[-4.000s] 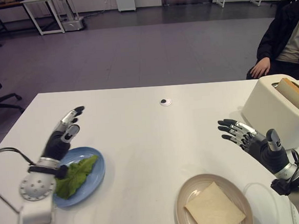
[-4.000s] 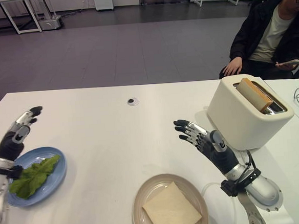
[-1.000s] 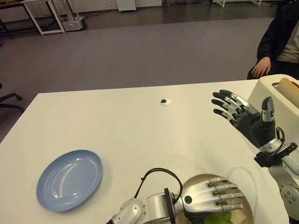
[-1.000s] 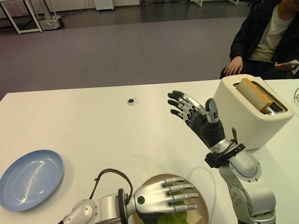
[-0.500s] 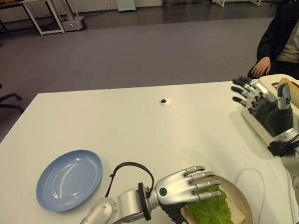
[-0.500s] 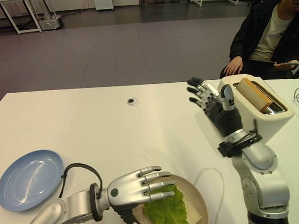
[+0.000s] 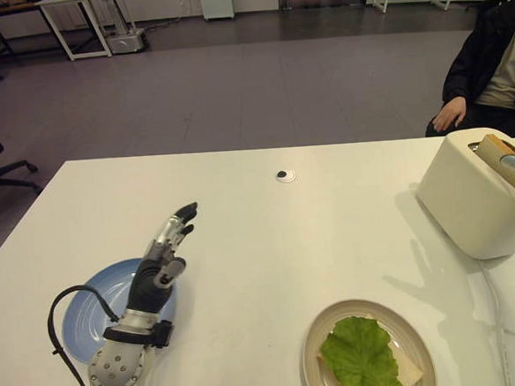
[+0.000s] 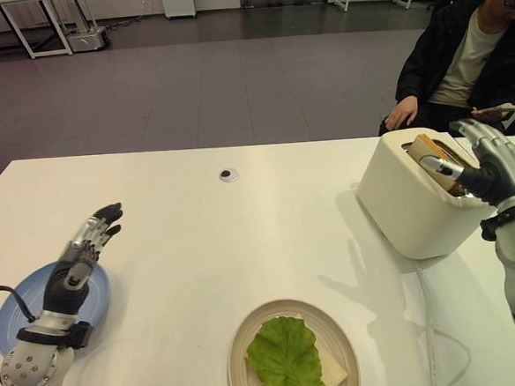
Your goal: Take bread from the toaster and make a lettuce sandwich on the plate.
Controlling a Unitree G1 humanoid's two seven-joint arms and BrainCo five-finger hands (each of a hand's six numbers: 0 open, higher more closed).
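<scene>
A tan plate [image 7: 312, 353] at the table's near edge holds a bread slice [image 7: 414, 375] with a green lettuce leaf [image 7: 362, 359] lying on top. The white toaster [image 7: 470, 200] stands at the right with a second bread slice [image 8: 427, 150] upright in its slot. My right hand [image 8: 490, 172] is at the toaster's top, thumb across the slice's near face and fingers open behind it. My left hand [image 7: 161, 262] hovers open over the bare blue plate [image 7: 87, 304] at the left, fingers stretched forward and holding nothing.
A small black-and-white round disc [image 7: 285, 175] lies at the table's far middle. A black cable [image 7: 58, 317] loops beside my left wrist. A seated person [image 8: 459, 46] is behind the toaster, off the table. White tabletop [image 7: 270, 245] stretches between the two plates.
My left hand has drawn back from the tan plate to over the blue plate, leaving the lettuce on the bread. My right hand moved right and reached the toaster's slice.
</scene>
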